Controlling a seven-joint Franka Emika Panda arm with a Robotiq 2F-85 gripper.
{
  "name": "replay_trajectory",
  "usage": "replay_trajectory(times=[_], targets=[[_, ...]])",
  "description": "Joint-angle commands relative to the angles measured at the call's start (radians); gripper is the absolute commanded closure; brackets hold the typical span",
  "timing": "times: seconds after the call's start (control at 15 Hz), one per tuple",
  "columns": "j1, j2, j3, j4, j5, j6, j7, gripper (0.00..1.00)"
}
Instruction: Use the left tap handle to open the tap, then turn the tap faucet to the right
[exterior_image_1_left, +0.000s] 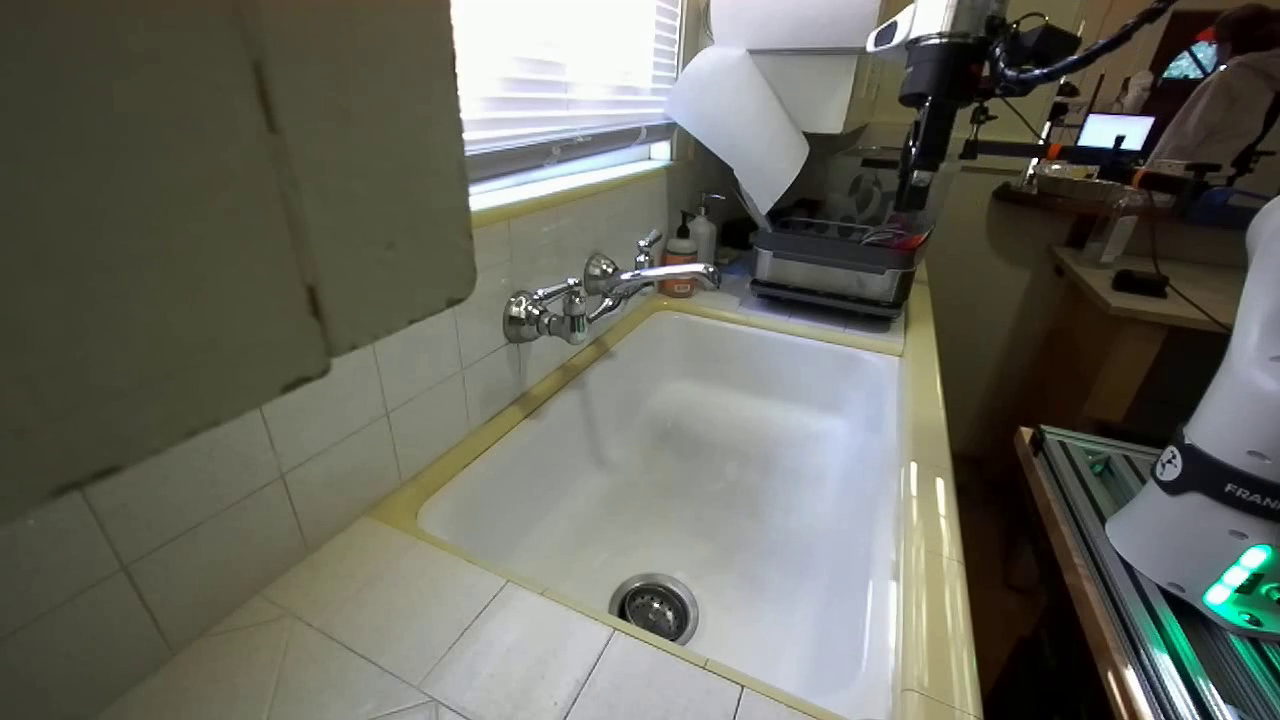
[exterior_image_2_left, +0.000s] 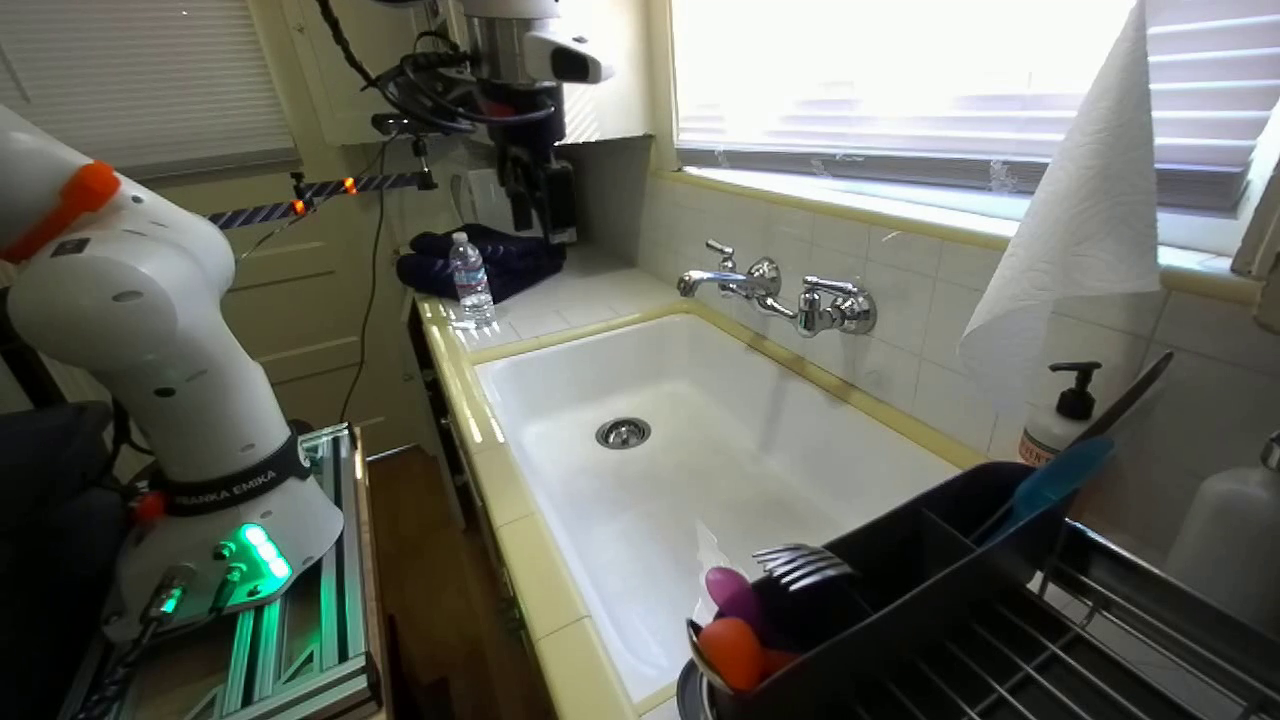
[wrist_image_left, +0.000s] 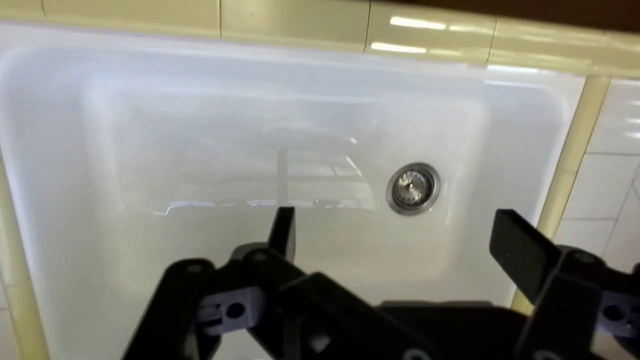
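A chrome tap is mounted on the tiled wall above the white sink (exterior_image_1_left: 800, 500). Its spout shows in both exterior views (exterior_image_1_left: 665, 273) (exterior_image_2_left: 718, 279) and points out over the sink. Facing the wall from the robot, the left handle (exterior_image_1_left: 556, 292) also shows in an exterior view (exterior_image_2_left: 726, 258). The right handle (exterior_image_1_left: 646, 252) (exterior_image_2_left: 828, 287) is at the tap's other end. My gripper (exterior_image_1_left: 912, 195) (exterior_image_2_left: 537, 218) hangs above the sink, higher than the tap and apart from it. In the wrist view its fingers (wrist_image_left: 395, 220) are wide apart with nothing between them. The tap is out of the wrist view.
A dish rack (exterior_image_1_left: 830, 272) (exterior_image_2_left: 920, 590) with utensils and soap bottles (exterior_image_1_left: 680, 258) stand at one sink end. Paper towel (exterior_image_1_left: 745, 130) (exterior_image_2_left: 1070, 230) hangs nearby. A water bottle (exterior_image_2_left: 470, 280) and dark cloth (exterior_image_2_left: 510, 260) lie at the other end. A cabinet (exterior_image_1_left: 230, 200) overhangs the counter.
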Motion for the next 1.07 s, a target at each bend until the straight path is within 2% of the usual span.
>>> replay_trajectory(times=[0.0, 0.27, 0.6, 0.67, 1.0], targets=[[0.0, 0.073, 0.006, 0.046, 0.046, 0.125, 0.013, 0.0], [0.024, 0.189, 0.042, 0.087, 0.081, 0.267, 0.044, 0.0], [0.059, 0.356, 0.101, 0.164, 0.129, 0.338, 0.09, 0.0], [0.036, 0.283, 0.098, 0.116, 0.099, 0.324, 0.07, 0.0], [0.044, 0.357, 0.115, 0.163, 0.11, 0.331, 0.083, 0.0]])
